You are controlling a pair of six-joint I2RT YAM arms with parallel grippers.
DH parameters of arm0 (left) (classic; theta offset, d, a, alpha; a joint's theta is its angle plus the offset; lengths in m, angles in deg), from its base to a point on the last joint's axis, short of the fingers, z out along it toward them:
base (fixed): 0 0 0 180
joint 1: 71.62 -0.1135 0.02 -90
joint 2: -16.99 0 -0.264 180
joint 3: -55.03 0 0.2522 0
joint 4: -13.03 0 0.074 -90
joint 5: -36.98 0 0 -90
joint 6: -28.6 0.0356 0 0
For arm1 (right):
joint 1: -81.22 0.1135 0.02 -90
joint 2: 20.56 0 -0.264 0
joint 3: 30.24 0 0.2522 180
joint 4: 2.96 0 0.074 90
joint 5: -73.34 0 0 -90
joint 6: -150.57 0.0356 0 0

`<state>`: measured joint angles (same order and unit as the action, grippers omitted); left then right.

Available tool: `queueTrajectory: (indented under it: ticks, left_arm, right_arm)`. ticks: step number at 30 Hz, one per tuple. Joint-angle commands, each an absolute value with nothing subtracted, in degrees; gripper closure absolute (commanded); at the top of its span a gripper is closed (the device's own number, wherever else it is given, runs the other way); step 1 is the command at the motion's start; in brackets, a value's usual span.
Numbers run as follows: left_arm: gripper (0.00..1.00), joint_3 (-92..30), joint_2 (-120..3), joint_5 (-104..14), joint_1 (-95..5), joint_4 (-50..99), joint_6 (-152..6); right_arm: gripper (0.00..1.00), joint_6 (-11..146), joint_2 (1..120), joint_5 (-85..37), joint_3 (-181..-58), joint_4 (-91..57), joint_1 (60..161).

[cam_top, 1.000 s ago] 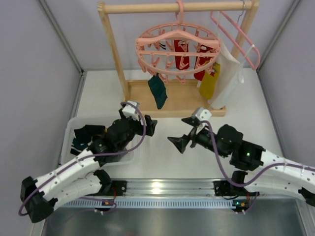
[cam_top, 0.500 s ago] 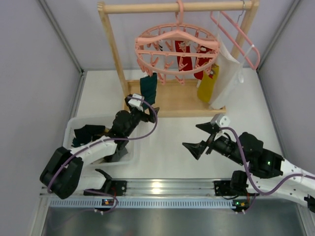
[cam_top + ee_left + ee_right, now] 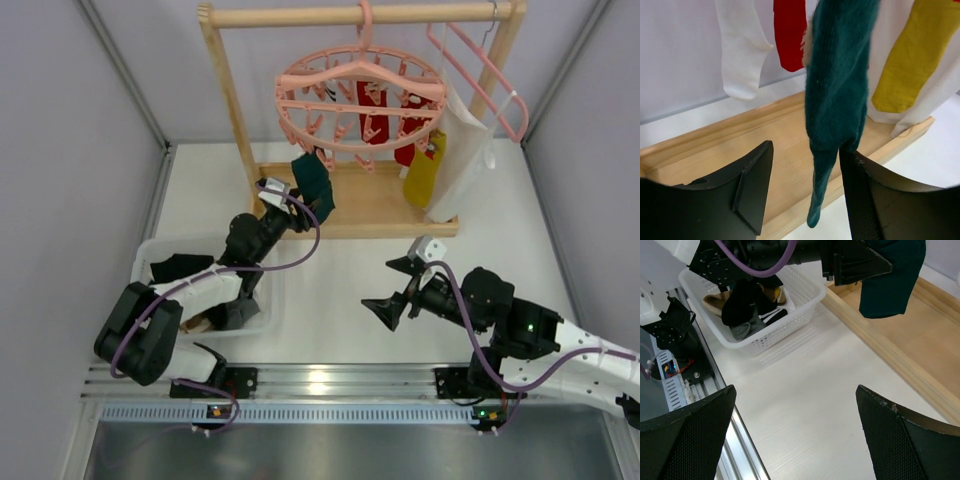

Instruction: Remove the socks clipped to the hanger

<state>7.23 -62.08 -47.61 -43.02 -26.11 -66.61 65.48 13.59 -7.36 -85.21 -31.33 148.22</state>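
Left jaws (image 3: 805, 192) spread, nothing pinched. The dark teal sock (image 3: 837, 100) hangs straight down between my two left fingers (image 3: 752, 185). Its long axis is vertical, and in the left wrist view it runs top to bottom. It sits off-centre in the gap: the cloth brushes the inner face of the right-hand finger, with clear air on the other side. The toe dangles below the fingertips, over the wooden rack base (image 3: 715, 145).

From above, the sock (image 3: 313, 185) is clipped at the near-left rim of the hanger (image 3: 283, 90), so my left jaws (image 3: 298, 208) are the near ones. The left arm is stretched forward from its base, over the white basket (image 3: 150, 250), with the wrist aimed at the rack (image 3: 230, 100).

Right jaws (image 3: 385, 290) spread wide, empty. That arm is folded well above the desk (image 3: 330, 300), well apart from the hanger and facing left toward the basket (image 3: 805, 295).

The red socks (image 3: 368, 110) and the mustard yellow sock (image 3: 422, 170) are on clips further back and to the right. I can't make out the clip holding the teal sock.

My guess for the next move is to close on the teal sock as it hangs, then pull down and toward me along its axis. The off-centre contact may swing the cloth as the left jaws close.
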Motion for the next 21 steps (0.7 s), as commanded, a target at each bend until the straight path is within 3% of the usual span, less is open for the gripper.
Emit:
queueTrajectory:
  ticks: [1, 3, 9, 10, 14, 18, 21]
  left_arm:
    - [0.41, 5.85, -61.94, -43.27, -43.05, -32.88, -68.42]
    - [0.39, 6.11, -61.68, -41.68, -43.05, -33.24, -69.30]
    - [0.46, 6.56, -62.90, -41.33, -42.44, -35.43, -70.54]
    - [0.50, 6.29, -63.25, -41.33, -42.44, -35.52, -70.62]
    - [0.89, 6.11, -63.44, -43.78, -41.65, -35.52, -70.63]
    - [1.00, 8.30, -60.80, -52.64, -37.00, -35.44, -67.91]
    - [1.00, 9.10, -58.87, -64.85, -29.53, -35.35, -65.35]
  right_arm:
    - [0.01, 65.15, 13.10, -9.27, -84.96, -29.38, 147.75]
    - [0.01, 65.32, 13.10, -9.45, -85.04, -28.94, 147.84]
    - [0.01, 65.76, 13.19, -9.71, -85.48, -27.71, 147.84]
    - [0.01, 65.76, 12.84, -9.63, -85.66, -27.45, 147.84]
    - [0.01, 66.64, 11.26, -7.35, -86.45, -27.01, 147.84]
    - [0.01, 69.44, 9.50, -1.55, -88.29, -27.44, 147.75]
    - [0.01, 71.03, 8.97, 2.23, -91.27, -28.75, 147.84]
